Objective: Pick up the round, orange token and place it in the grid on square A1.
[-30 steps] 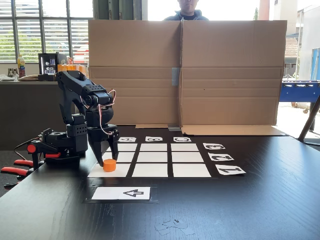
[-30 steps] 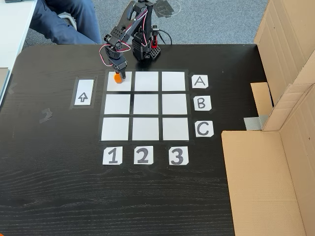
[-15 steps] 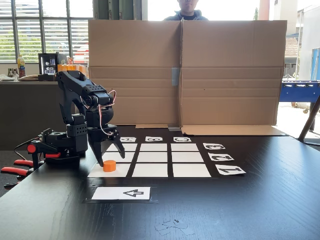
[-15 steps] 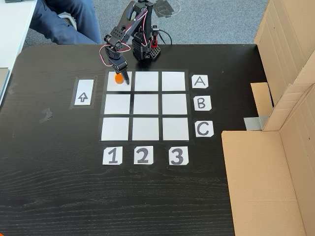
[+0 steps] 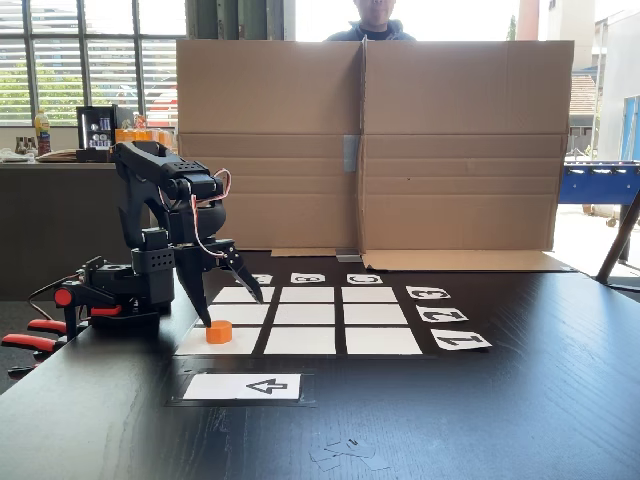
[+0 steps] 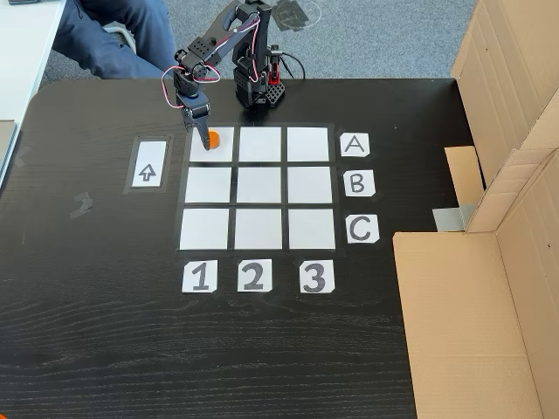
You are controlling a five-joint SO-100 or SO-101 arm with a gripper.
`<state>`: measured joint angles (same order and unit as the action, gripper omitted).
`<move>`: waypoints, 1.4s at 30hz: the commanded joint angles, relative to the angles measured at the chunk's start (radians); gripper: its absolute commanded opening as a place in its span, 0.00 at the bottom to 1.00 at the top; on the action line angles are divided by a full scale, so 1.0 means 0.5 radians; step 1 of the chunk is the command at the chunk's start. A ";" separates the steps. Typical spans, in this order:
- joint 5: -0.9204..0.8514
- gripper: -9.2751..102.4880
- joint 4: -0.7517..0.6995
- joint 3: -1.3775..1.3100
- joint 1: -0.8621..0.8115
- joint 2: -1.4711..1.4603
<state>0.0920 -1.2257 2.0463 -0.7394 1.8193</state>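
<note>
A small, short, bright orange plastic token (image 5: 219, 331) sits flat on the blank white corner cell, square A1 (image 6: 221, 150), of the three-by-three white grid (image 6: 258, 188) on a dark wooden table (image 5: 480, 420). The black two-finger gripper (image 5: 233, 306) hangs just above and slightly behind it, fingers spread wide and holding nothing. In the low fixed view one fingertip seems just beside the token's left edge, though contact is hard to judge. The token lies below and in front of the fingers, so retreating calls for lifting clear.
</note>
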 commanded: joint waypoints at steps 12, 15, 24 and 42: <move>0.012 0.46 -0.506 -0.902 -0.423 0.347; 0.012 0.46 -0.506 -0.908 -0.583 0.509; 0.003 0.41 -0.506 -0.650 -1.089 1.123; -0.123 0.24 -0.601 0.430 -1.577 2.145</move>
<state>0.0430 -1.5263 2.2212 -1.5094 2.8486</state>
